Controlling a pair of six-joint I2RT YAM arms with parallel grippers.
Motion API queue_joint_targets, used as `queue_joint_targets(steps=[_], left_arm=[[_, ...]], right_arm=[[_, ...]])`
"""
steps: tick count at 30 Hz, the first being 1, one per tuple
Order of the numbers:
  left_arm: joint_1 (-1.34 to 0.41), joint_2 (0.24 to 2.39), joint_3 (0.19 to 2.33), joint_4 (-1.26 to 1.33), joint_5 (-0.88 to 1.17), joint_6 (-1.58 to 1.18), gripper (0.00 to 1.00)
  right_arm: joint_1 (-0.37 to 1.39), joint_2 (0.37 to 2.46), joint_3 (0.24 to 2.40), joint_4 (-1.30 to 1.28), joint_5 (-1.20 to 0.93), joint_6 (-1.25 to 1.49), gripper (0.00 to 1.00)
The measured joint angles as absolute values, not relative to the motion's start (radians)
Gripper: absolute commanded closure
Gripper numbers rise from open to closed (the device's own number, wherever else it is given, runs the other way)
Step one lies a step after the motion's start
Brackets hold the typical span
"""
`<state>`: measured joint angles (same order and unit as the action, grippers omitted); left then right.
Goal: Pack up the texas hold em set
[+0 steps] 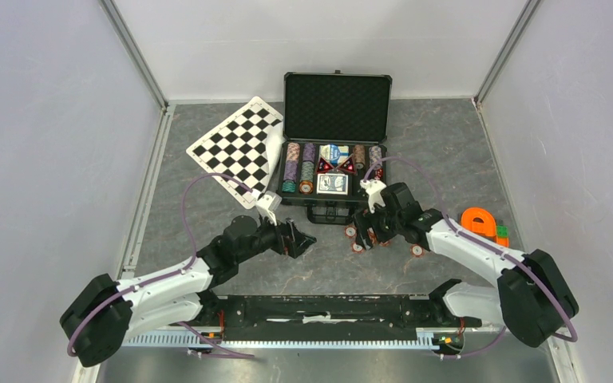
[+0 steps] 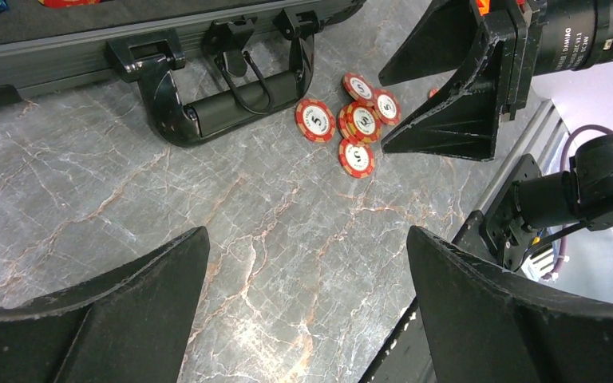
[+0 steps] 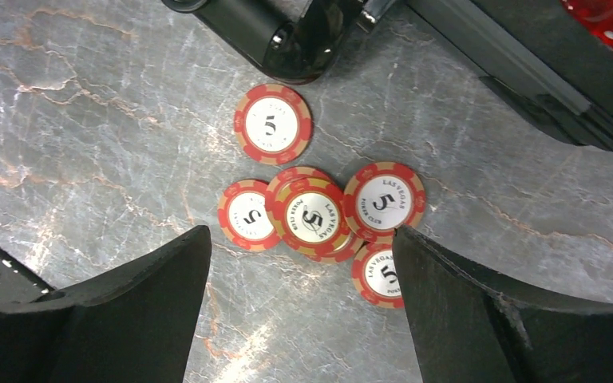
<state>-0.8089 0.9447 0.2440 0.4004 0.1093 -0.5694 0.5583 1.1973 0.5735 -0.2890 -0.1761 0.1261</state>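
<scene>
Top view looks down from behind; both wrist views closely share the red chips (image 3: 311, 215).

Before me the black case (image 1: 337, 108) lies open, lid raised, with chip rows (image 1: 291, 163) and a card deck (image 1: 333, 183) inside. Several red five-marked chips (image 3: 309, 217) lie loose, some overlapping, beside its handle (image 2: 231, 108).

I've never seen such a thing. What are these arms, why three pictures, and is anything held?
These are two robot arms, each ending in a two-fingered hand. One picture looks down from above; the other two come from cameras on the wrists, so the dark wedges are fingers. On the table: an open poker case with chips and cards, a checkered board, an orange object, and loose red chips by the case's handle. The right hand hangs open over them; the left hand is open too. Nothing is held.
</scene>
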Motion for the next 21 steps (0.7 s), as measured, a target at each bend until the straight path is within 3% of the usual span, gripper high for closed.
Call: queue_joint_targets(steps=[21], left_arm=[[-0.809, 0.940, 0.236, 0.457, 0.118, -0.548, 0.00]], right_arm=[[0.665, 1.293, 0.587, -0.277, -0.062, 0.107, 0.26]])
